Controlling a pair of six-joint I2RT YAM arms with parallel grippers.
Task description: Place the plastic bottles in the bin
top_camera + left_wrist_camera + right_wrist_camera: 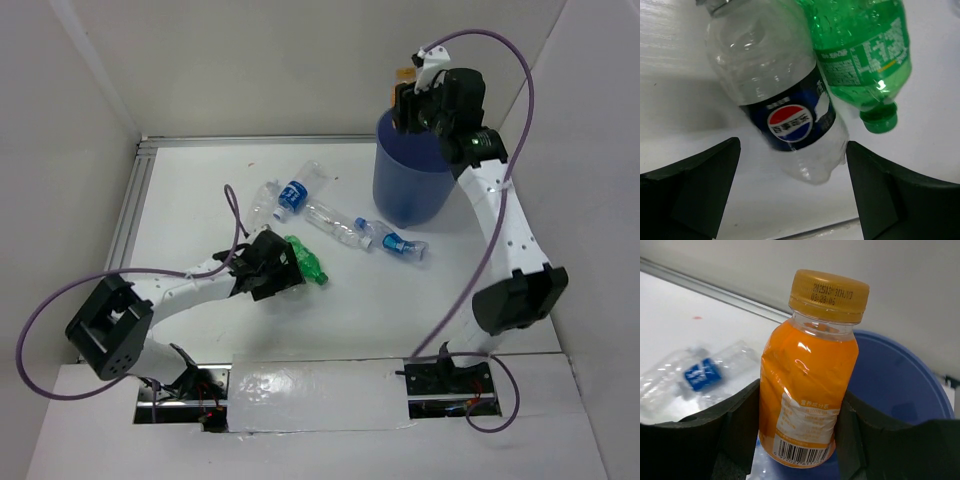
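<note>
The small orange plastic bottle (807,390) with the amber screw cap stands upright between my right jaws, which are clamped on its lower body from both sides. The large blue round plastic bin (905,385) sits directly below them, its open mouth under the bottle's base. My left jaws stand wide apart with nothing in them, low over the white bench (190,200). Between them lies a clear plastic bottle with a dark blue label (790,120), and I cannot see either pad touching it. A green plastic bottle (860,55) lies right against it, its green cap pointing toward my right-hand pad. Beyond the left jaws, on the way to the bin, several more clear plastic bottles with blue labels or caps (335,225) lie flat on the bench.
</note>
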